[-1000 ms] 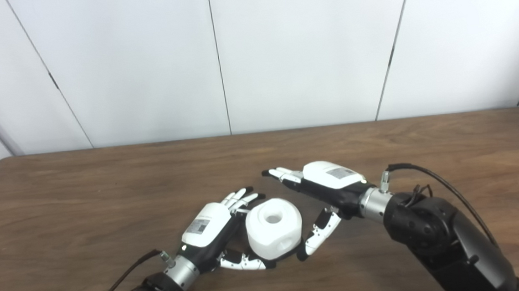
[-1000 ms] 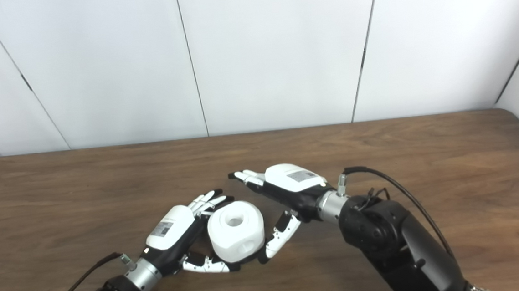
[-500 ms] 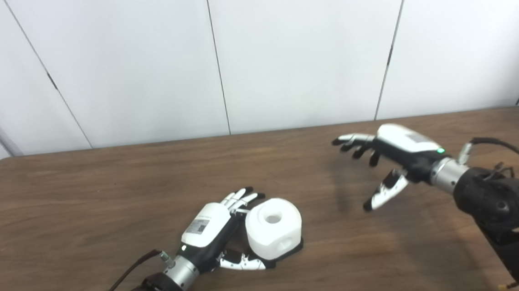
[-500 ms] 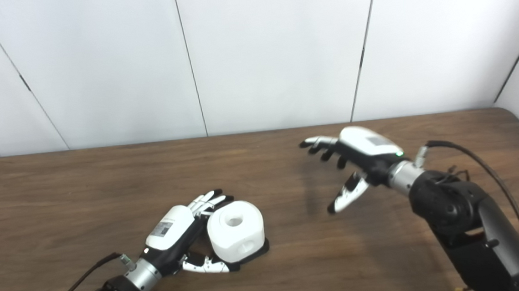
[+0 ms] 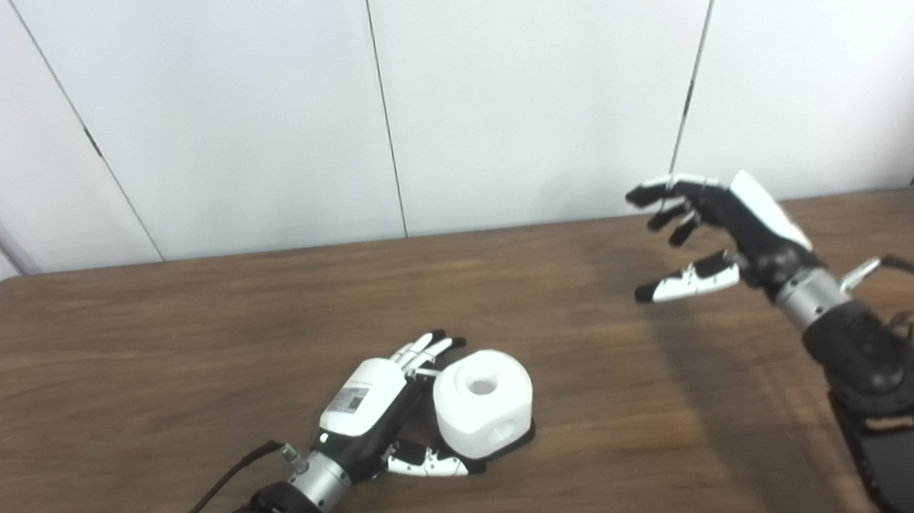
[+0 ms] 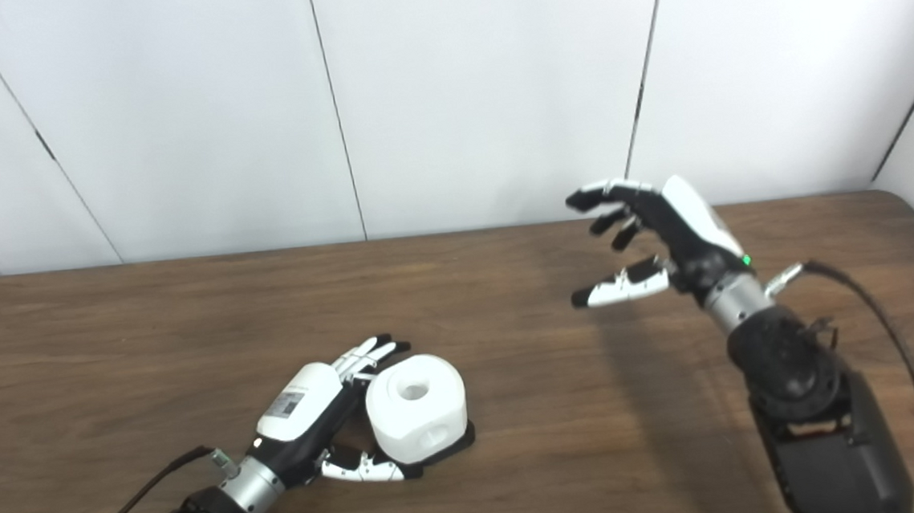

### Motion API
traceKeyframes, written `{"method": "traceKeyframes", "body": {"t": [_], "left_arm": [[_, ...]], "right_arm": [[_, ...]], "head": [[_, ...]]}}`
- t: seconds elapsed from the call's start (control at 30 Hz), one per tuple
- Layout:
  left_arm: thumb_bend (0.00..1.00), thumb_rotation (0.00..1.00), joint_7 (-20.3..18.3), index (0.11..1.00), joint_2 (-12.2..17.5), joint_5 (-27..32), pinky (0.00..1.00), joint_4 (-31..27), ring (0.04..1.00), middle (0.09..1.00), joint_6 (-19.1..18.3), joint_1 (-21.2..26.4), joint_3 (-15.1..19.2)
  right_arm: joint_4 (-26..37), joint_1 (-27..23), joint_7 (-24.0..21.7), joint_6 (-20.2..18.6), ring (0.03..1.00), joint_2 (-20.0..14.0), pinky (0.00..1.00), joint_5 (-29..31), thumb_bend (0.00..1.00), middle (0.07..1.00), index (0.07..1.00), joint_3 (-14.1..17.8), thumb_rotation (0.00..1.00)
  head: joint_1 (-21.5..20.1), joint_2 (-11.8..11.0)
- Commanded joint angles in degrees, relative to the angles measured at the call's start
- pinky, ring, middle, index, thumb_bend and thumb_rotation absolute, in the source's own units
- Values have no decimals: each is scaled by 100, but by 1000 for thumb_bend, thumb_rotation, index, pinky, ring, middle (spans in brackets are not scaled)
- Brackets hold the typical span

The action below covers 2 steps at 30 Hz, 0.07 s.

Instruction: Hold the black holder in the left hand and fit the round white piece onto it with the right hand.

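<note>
Fingers (image 5: 662, 194) spread and empty on right hand (image 5: 724, 226), now lifted clear; left hand (image 5: 391, 402) cradling round white piece (image 5: 483, 403) seated on black holder (image 5: 518, 443); fitting apparently done.

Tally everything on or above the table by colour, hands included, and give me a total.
White: 1, the round white piece, sitting on the holder.
Black: 1, the black holder, only its edge showing beneath the piece.
Black-and-white: 2, the left hand beside the piece and the right hand raised with fingers apart, holding nothing.
Total: 4.
</note>
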<state>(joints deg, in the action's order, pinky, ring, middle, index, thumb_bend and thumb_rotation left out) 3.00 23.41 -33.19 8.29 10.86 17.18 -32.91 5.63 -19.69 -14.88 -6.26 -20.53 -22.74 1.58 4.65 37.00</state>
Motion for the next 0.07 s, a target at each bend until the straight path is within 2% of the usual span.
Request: {"method": "traceKeyframes", "body": {"t": [0.0, 0.03], "left_arm": [[981, 215, -1451, 861, 325, -319, 952, -2, 1000, 999, -812, -479, -355], [991, 221, -1413, 890, 364, -291, 951, -97, 1000, 1000, -888, -518, -258]], "right_arm": [[209, -159, 335, 417, 646, -51, 502, 135, 710, 759, 735, 54, 30], [217, -133, 343, 413, 643, -22, 498, 137, 717, 759, 734, 47, 23]], "head": [[52, -6], [112, -16]]}}
